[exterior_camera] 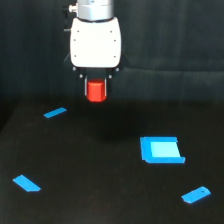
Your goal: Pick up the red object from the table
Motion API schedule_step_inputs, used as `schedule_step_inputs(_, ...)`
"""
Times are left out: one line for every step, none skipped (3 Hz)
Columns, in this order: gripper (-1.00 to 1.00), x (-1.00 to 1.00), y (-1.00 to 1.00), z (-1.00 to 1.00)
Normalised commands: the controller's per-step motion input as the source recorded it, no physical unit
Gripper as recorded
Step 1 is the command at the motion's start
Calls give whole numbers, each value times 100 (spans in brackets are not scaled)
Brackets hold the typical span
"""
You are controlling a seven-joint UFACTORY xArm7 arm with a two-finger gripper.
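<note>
Four flat blue pieces lie on the table (100, 200), along with one red object and one gripper above. Nearest the camera, at about five o'clock in the exterior view, sits a small rounded blue tab (196, 194), tilted up toward the right. At about eight o'clock lies a narrow blue strip (26, 183), slanting down to the right. Farther in, at about four o'clock from the middle of the view, rests the largest piece, a blue rectangular slab (161, 150) with a paler top face and a darker left edge. Farther still, toward ten o'clock, a thin blue sliver (54, 113) lies slanted, well apart from the others.

The table is a broad black surface with a faint sheen; a soft dark shadow sits on it below the arm. Behind it the room is dark, with a dim wall and nothing distinct.

At twelve o'clock hangs the white arm head (96, 42) with a grey collar on top. Below it, the gripper (96, 91) has its dark fingers pressed against the two sides of the red object (96, 90), pinching it. The red object is a short, bright red-orange stub, matte, with a lighter band near its top and a rounded lower edge. It is held in the air, clear of the table, above the open table between the sliver and the slab.
</note>
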Motion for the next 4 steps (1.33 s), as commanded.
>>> schedule_step_inputs(-82,7,-8,6)
schedule_step_inputs(-81,2,-11,7)
schedule_step_inputs(-79,4,-9,19)
schedule_step_inputs(-78,-10,-10,14)
